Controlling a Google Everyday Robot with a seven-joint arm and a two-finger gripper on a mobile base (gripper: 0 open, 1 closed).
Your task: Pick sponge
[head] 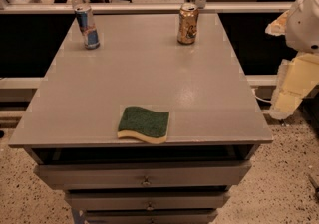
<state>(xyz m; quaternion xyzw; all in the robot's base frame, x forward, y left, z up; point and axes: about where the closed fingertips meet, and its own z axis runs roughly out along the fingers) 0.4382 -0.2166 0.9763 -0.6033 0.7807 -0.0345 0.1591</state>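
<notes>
Sponge: lies flat near the front edge of the table, well apart from the gripper off the right side, whose opening cannot be told; best approached top-down, gripping across its narrower width.

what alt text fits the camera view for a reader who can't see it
A green-topped yellow sponge lies near the front edge of a grey table, with a blue can and a gold can standing near the far edge. The robot's gripper hangs beyond the table's right side, apart from the sponge.
</notes>
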